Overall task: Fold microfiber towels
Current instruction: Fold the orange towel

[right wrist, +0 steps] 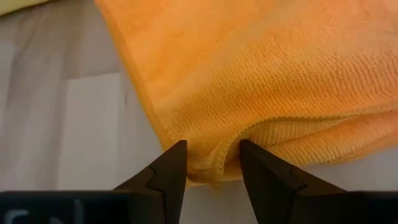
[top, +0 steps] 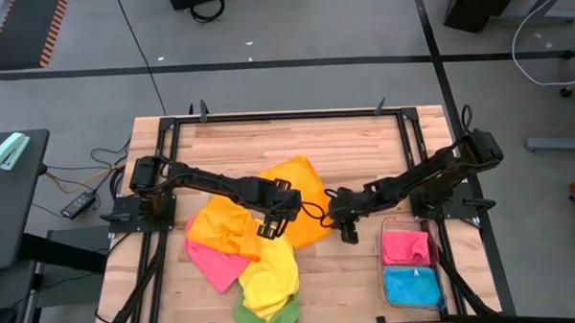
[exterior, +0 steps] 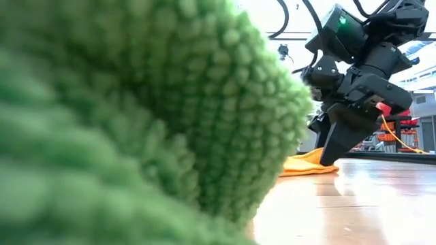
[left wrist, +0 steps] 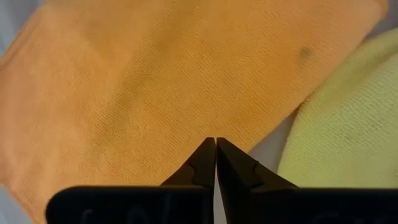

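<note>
- Right gripper [right wrist: 211, 171]: fingers part-spread, set either side of the folded corner of the orange towel [right wrist: 267, 74]; that bunched edge sits between the tips at the wooden table [right wrist: 68, 124].
- Left gripper [left wrist: 216, 163]: fingers pressed together, tips meeting over the same orange towel; nothing visible between them.
- Yellow towel [left wrist: 348, 130]: just beside the left gripper, its edge next to the orange one.
- Pink towel [top: 214, 262]: a little farther from the left gripper, partly under the orange and yellow cloths.
- Green towel [top: 269, 320]: beyond the yellow towel from the left gripper, at the table's near edge; fills most of the low view.
- Clear plastic bin [top: 384, 273]: near the right gripper, holding a folded pink towel [top: 406, 246] and a folded blue towel [top: 412, 287].
</note>
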Motion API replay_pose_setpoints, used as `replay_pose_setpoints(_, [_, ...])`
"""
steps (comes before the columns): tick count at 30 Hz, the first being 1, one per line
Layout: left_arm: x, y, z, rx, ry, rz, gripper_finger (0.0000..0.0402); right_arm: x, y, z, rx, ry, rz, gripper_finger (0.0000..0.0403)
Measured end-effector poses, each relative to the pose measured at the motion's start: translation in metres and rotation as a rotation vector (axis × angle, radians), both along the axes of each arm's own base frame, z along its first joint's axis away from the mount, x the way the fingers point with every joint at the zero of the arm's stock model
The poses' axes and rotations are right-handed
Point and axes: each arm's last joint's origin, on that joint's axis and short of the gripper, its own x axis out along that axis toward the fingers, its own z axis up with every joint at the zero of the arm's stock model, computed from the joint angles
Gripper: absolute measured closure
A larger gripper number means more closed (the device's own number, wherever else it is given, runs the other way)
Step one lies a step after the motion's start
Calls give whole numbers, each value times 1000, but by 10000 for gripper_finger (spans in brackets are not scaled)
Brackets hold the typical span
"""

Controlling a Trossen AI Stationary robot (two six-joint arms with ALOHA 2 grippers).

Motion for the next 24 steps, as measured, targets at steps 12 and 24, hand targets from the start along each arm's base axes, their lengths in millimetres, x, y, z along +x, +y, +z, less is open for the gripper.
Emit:
replay_pose_setpoints(12, [16,-3,6,-59,-167,-6,379,14,-4,24,1,42,11,206])
replay_pose_setpoints(24, [25,-4,-13,-111,-175,89,373,4,-20,30,-37,219,-18,105])
